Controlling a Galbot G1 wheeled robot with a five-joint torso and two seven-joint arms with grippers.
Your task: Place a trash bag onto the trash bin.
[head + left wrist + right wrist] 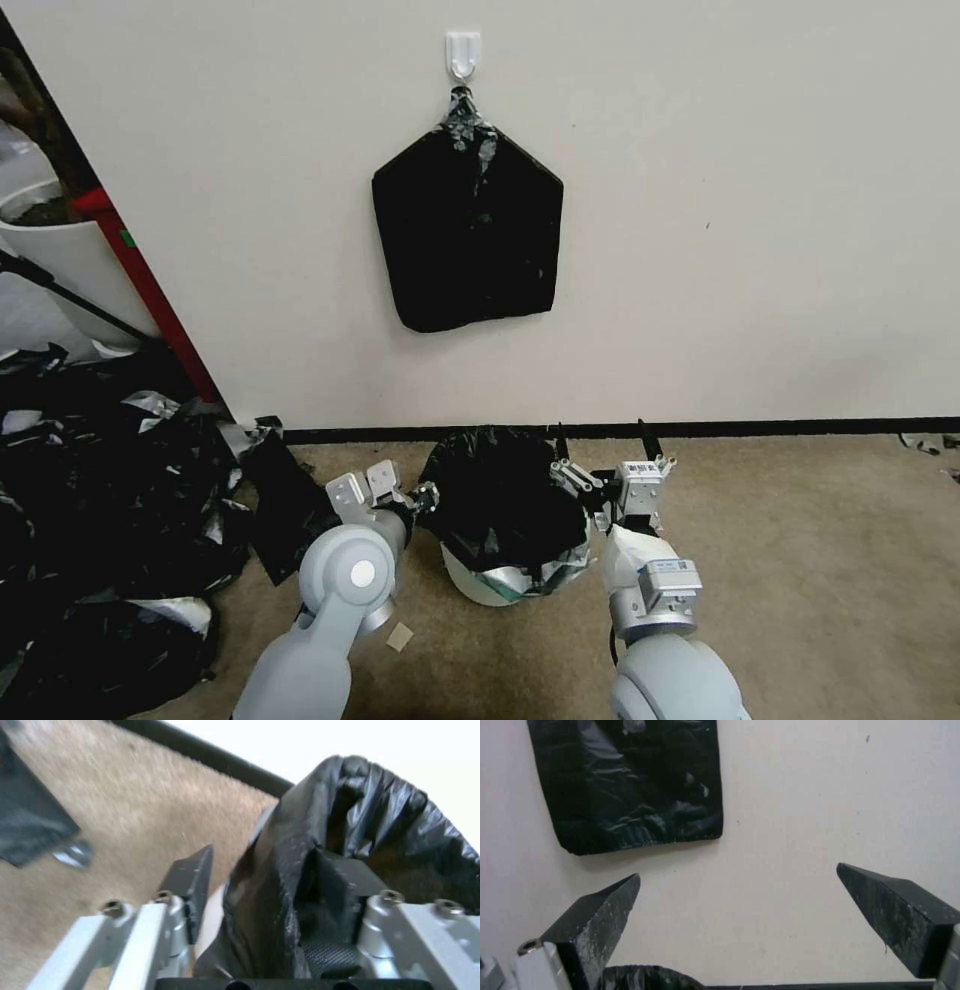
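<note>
Both arms reach low forward, left tool (260, 877) half open and right tool (740, 907) spread wide.
</note>
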